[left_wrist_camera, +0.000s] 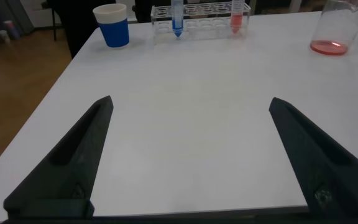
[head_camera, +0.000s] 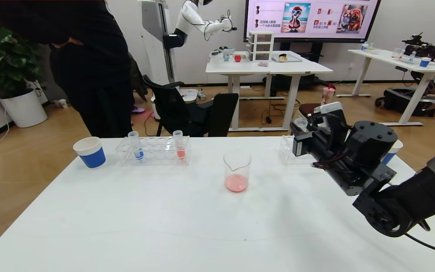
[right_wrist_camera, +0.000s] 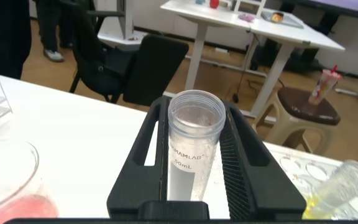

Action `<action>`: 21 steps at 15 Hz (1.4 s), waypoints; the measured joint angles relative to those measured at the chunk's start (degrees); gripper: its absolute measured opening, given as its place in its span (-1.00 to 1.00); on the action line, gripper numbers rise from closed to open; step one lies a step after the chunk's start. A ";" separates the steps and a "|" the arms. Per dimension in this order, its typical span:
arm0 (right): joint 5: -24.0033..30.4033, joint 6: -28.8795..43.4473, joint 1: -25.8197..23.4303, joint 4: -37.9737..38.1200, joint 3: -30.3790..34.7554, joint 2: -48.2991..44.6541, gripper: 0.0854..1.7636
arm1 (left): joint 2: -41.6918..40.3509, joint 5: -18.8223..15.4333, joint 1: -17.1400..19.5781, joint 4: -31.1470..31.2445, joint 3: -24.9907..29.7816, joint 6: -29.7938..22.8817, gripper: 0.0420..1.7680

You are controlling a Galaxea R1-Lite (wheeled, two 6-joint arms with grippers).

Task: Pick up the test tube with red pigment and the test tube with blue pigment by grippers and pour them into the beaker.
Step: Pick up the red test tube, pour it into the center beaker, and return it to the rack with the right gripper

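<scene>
Pinkish liquid already sits in the beaker [head_camera: 236,170] mid-table, and the right gripper [right_wrist_camera: 194,155] is clenched on an emptied-looking tube [right_wrist_camera: 191,149] above the rack [head_camera: 289,151] at the right. Red looks poured. Blue tube [head_camera: 135,145] waits in the left rack [head_camera: 153,151]; the left gripper [left_wrist_camera: 188,155], fingers spread, hangs low near the table's front edge and must reach across for it

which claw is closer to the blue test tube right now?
Left. The left claw hangs open over bare table, the blue test tube in its rack straight ahead. The right claw, shut on an emptied tube, sits across the table beyond the beaker.
</scene>
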 joint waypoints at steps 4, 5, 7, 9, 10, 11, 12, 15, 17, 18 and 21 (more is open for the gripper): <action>3.61 1.41 -3.67 -1.82 3.16 -3.69 -0.49 | 0.00 0.02 0.00 0.00 0.00 -0.01 0.98; 5.49 1.39 -4.72 -2.50 3.91 -4.22 -0.49 | 0.00 0.00 0.00 0.00 0.00 -0.01 0.98; 8.06 1.38 -6.46 -3.96 5.91 -5.24 -0.49 | 0.00 0.02 0.00 0.00 0.00 -0.04 0.98; 9.18 1.39 -7.89 -5.27 7.52 -6.31 -0.49 | 0.00 0.02 0.00 0.00 0.00 -0.01 0.98; 9.31 1.41 -8.87 -5.29 7.79 -6.84 -0.49 | 0.00 0.05 0.00 0.00 0.00 -0.01 0.98; 9.44 1.49 -10.03 -5.01 7.61 -7.45 -0.49 | 0.00 0.00 0.00 0.00 0.00 -0.01 0.98; 9.73 1.52 -11.34 -4.21 7.08 -8.06 -0.49 | 0.00 0.00 0.00 0.00 0.00 -0.01 0.98; 10.40 1.55 -16.21 6.90 3.22 -10.47 -0.49 | 0.00 0.00 0.00 0.00 0.00 -0.01 0.98; 11.28 2.90 -19.88 16.71 -1.48 -12.41 -0.49 | 0.00 0.05 0.02 0.00 0.00 -0.04 0.98; 11.69 4.47 -21.97 20.71 -4.34 -13.21 -0.49 | 0.00 0.00 0.00 0.00 0.00 -0.01 0.98; 12.37 5.99 -28.16 28.10 -10.84 -13.95 -0.49 | 0.00 0.02 0.00 0.00 0.00 -0.04 0.98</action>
